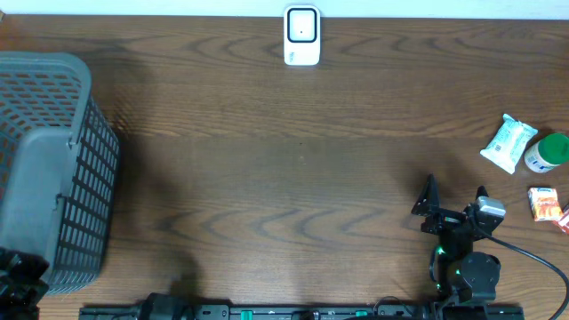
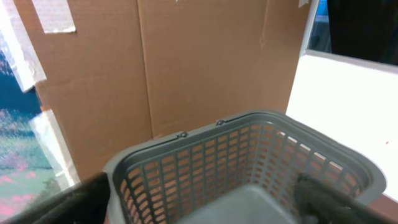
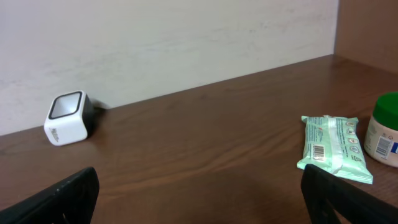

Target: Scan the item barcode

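The pale green soft pack of wipes (image 1: 508, 143) lies flat near the right edge of the brown wooden table (image 1: 284, 178), barcode showing on top, just beside a green-lidded white jar (image 1: 548, 152). The white box-shaped barcode scanner (image 1: 301, 36) stands at the far edge, well apart. The right gripper (image 1: 456, 197) sits low and level near the pack, jaws spread wide, empty. The left gripper (image 2: 193, 208) hangs at the near end of the grey plastic mesh basket (image 1: 53, 169), jaws spread too.

Overhead down, right wrist low — common scanner (image 1: 301, 36)
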Robot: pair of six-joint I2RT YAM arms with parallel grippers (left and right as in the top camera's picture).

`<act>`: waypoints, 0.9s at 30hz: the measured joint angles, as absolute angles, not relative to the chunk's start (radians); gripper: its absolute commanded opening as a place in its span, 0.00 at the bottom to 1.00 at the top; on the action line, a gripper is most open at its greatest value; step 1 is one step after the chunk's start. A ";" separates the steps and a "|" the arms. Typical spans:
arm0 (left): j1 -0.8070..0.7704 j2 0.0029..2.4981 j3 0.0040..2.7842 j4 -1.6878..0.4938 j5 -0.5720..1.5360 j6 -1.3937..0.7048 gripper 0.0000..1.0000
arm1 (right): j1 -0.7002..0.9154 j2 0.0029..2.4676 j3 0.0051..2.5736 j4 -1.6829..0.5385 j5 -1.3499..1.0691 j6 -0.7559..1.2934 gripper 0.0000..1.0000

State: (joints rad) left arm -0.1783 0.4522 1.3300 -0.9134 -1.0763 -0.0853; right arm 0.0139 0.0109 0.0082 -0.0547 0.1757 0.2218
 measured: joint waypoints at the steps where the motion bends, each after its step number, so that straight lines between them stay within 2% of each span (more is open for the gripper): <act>1: -0.178 0.452 1.330 -0.913 -1.079 -0.083 0.98 | 0.014 0.011 0.008 -0.055 0.176 0.221 0.99; 4: -0.178 0.452 1.332 -0.939 -1.062 -0.090 0.98 | 0.014 0.011 0.008 -0.055 0.175 0.221 0.99; 6: -0.172 0.449 1.332 -1.013 -0.966 -0.136 0.98 | 0.014 0.011 0.008 -0.056 0.175 0.219 0.99; 10: -0.139 0.422 1.304 -1.059 -0.686 -0.305 0.98 | 0.014 0.011 0.008 -0.055 0.174 0.219 0.99; 15: -0.083 0.331 1.091 -1.000 -0.494 -0.537 0.98 | 0.014 0.011 0.008 -0.056 0.172 0.219 0.99; 20: -0.067 0.184 0.747 -0.652 -0.424 -0.657 0.98 | 0.014 0.011 0.008 -0.055 0.172 0.218 0.99; 27: -0.066 0.073 0.325 -0.032 -0.265 -0.577 0.98 | 0.014 0.011 0.008 -0.055 0.172 0.218 0.99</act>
